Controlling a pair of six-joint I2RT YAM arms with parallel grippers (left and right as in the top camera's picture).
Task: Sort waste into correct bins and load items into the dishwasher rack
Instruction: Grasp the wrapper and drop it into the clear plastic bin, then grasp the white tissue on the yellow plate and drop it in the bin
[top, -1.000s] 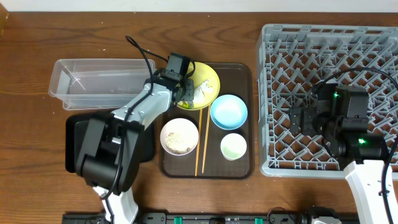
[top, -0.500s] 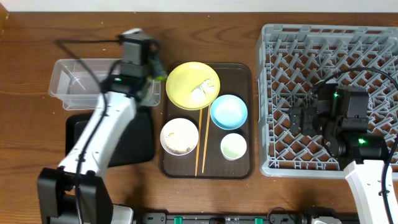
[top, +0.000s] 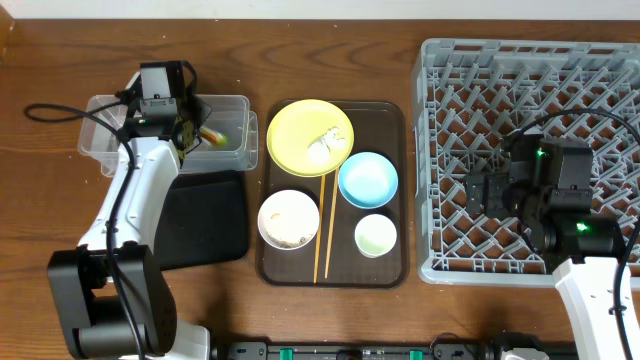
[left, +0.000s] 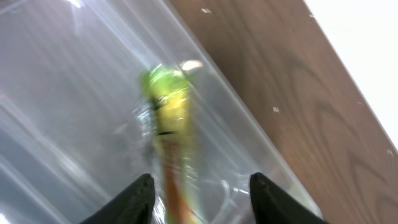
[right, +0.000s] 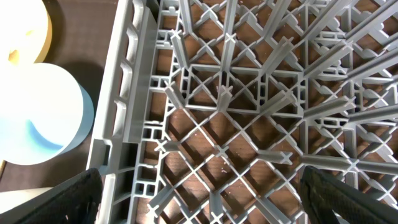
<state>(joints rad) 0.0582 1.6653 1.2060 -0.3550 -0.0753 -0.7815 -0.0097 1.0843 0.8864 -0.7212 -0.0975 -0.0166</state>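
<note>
The green-and-orange snack wrapper (top: 213, 135) lies inside the clear tub (top: 110, 140); in the left wrist view the wrapper (left: 166, 118) is blurred. My left gripper (top: 188, 124) hovers over the tub, and in its own view the left gripper (left: 202, 193) is open, its fingers clear of the wrapper. Over the grey dishwasher rack (top: 470, 90) my right gripper (top: 478, 192) stands open and empty. Crumpled white paper bits (top: 325, 143) lie on the yellow plate (top: 295, 130). Beside it are the light-blue bowl (top: 368, 178), a white bowl (top: 289, 218) with rice scraps, a pale cup (top: 375, 235) and chopsticks (top: 322, 230).
The dishes sit on a dark-brown serving tray (top: 385, 120) between the bins and the rack. The shallow black tray (top: 205, 215) lies in front of the clear tub. The right wrist view shows the rack's wall (right: 124, 93) with the blue bowl (right: 37, 118) just outside it.
My left arm swung left from the yellow plate to the clear tub with the wrapper, then its jaws opened and the wrapper dropped into the tub. The right arm has not moved.
</note>
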